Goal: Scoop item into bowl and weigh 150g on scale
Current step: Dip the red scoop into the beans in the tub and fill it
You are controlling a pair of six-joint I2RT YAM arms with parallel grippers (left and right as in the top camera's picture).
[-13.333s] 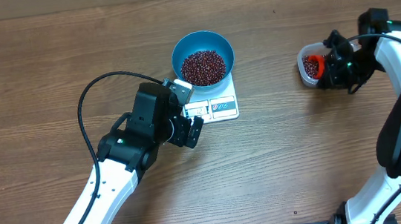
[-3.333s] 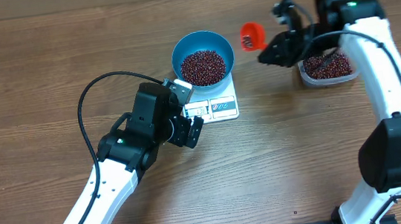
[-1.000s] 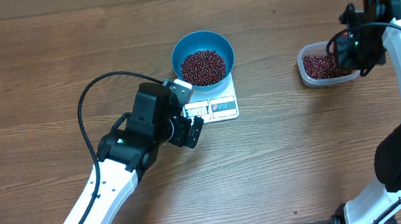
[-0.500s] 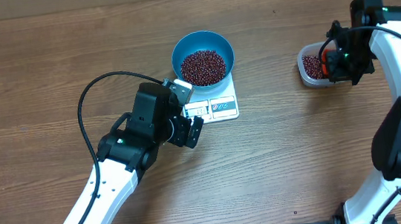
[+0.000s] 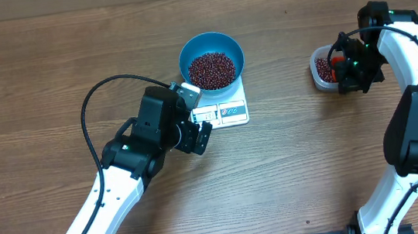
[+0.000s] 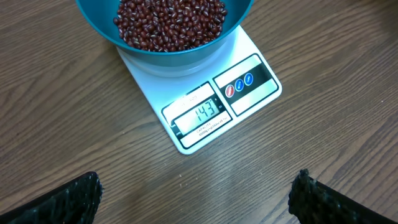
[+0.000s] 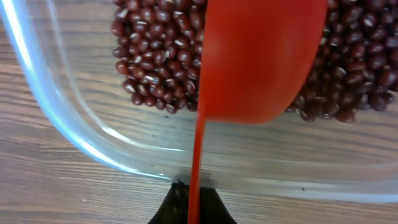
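Two arms at the table [image 5: 33, 73], and nearest me is the left one, a black cable [image 5: 86, 106] looping over its back. The left gripper [image 6: 196, 205] hangs just short of the scale, jaws spread as wide as they go, nothing between them, only bare wood underneath. One finger shows at each bottom corner of its wrist view.

Next out, one scale [image 6: 252, 93], white and flat, its front edge facing that gripper. One display [image 6: 198, 114] on it, reading 143. Beside the display is a panel with three small round marks, one red and two blue.

Over to the right, a little farther back, sits one clear container [image 7: 74, 124], well apart from the scale. There are beans [image 7: 155, 56] inside, a loose dark red-brown layer over its floor. The right gripper [image 7: 191, 208] is at its near wall, pinched tight on the thin handle of the one red scoop [image 7: 261, 56]. The scoop's cup is down among those beans, its rounded back turned to the wrist camera. How much it holds, I can't tell.

Farthest back, one blue bowl [image 5: 185, 57] stands on the rear of the scale, overhanging its far edge. That makes a second heap of beans, mounded in the middle of the bowl, well below the rim.
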